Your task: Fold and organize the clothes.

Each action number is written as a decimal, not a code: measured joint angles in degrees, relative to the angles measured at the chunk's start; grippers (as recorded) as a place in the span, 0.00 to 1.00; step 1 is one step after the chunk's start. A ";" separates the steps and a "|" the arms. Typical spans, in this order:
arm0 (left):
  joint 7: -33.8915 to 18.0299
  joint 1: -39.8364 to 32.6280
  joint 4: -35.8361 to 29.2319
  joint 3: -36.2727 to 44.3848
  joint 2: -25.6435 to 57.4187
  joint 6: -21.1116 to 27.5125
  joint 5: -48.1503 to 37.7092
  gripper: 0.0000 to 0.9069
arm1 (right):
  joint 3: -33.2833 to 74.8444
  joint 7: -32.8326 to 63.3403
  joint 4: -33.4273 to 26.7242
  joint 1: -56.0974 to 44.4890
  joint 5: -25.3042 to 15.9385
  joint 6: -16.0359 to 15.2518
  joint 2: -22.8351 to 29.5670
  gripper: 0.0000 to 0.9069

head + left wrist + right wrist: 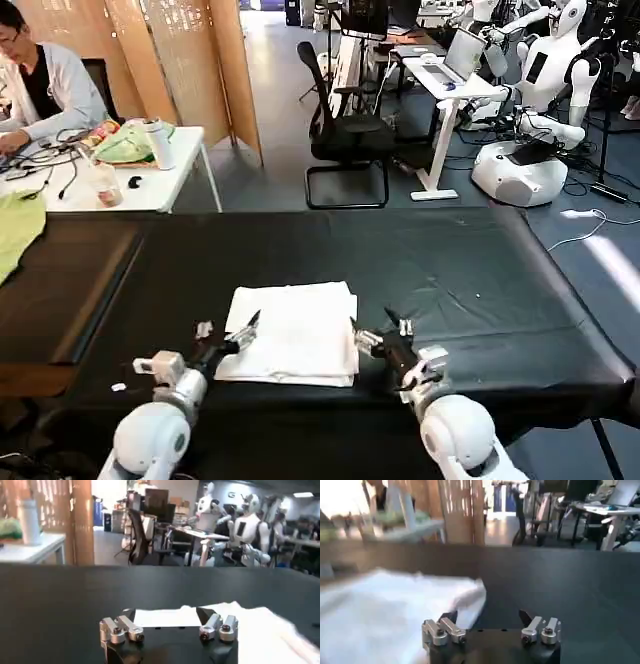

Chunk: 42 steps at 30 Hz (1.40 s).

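The clothes are one white T-shirt [293, 333], folded into a neat rectangle on the black table [480, 290] near its front edge, plain side up. My left gripper [229, 325] is open at the shirt's left edge, one finger over the cloth's corner, nothing held. In the left wrist view the left gripper [166, 614] stands open with its right finger over the T-shirt [260, 630]. My right gripper [382, 330] is open just off the shirt's right edge. The right wrist view shows the right gripper [487, 616] open, with the T-shirt [385, 610] beside one finger.
A lime-green cloth [15, 230] hangs over the table's far left. Behind stand a white desk [150, 185] with a bottle [160, 143], an office chair [345, 135] and parked white robots [535, 110]. Bare black tabletop stretches right of the shirt.
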 joint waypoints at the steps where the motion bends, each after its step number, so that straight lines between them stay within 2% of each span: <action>1: 0.08 0.11 0.86 -0.89 -0.18 0.04 -1.72 0.97 | 0.56 0.02 0.65 -0.28 0.73 0.02 -0.21 0.97; 5: 0.31 0.62 2.58 -3.69 -0.60 0.47 -9.01 0.97 | 2.54 0.07 3.06 -1.38 2.26 0.21 -0.76 0.97; 6: 0.37 0.72 2.81 -4.16 -0.59 0.71 -10.47 0.92 | 2.83 0.08 3.49 -1.53 2.42 0.28 -0.70 0.97; 7: 0.41 0.75 3.01 -4.55 -0.56 0.98 -11.94 0.63 | 2.98 0.09 3.86 -1.64 2.51 0.30 -0.59 0.97; 8: 0.42 0.73 3.23 -4.92 -0.56 1.26 -13.29 0.15 | 3.05 0.09 4.20 -1.75 2.56 0.32 -0.45 0.97; 10: 0.45 0.69 3.49 -5.47 -0.64 1.69 -15.38 0.02 | 3.14 0.13 4.65 -1.93 2.61 0.34 -0.22 0.97; 11: 0.66 0.74 3.49 -5.63 -0.64 1.97 -15.95 0.00 | 3.24 0.15 4.74 -1.97 2.61 0.34 -0.17 0.97; 26: 1.75 0.85 3.25 -5.00 -1.41 4.76 -18.61 0.00 | 4.20 0.13 5.56 -1.78 2.76 0.34 -0.05 0.97; 27: 1.59 0.79 3.18 -5.02 -1.44 4.61 -18.59 0.04 | 4.20 0.11 5.51 -1.78 2.77 0.35 -0.05 0.97; 28: 1.49 0.78 3.03 -5.13 -1.43 4.48 -18.50 0.25 | 4.20 0.10 5.42 -1.76 2.77 0.35 -0.05 0.97; 29: 1.42 0.80 2.76 -5.29 -1.38 4.42 -18.47 0.97 | 4.17 0.10 5.36 -1.74 2.77 0.35 -0.02 0.97; 42: 0.40 0.87 1.94 -5.24 -1.91 3.88 -18.24 0.97 | 3.91 0.05 5.09 -1.45 2.79 0.32 0.20 0.97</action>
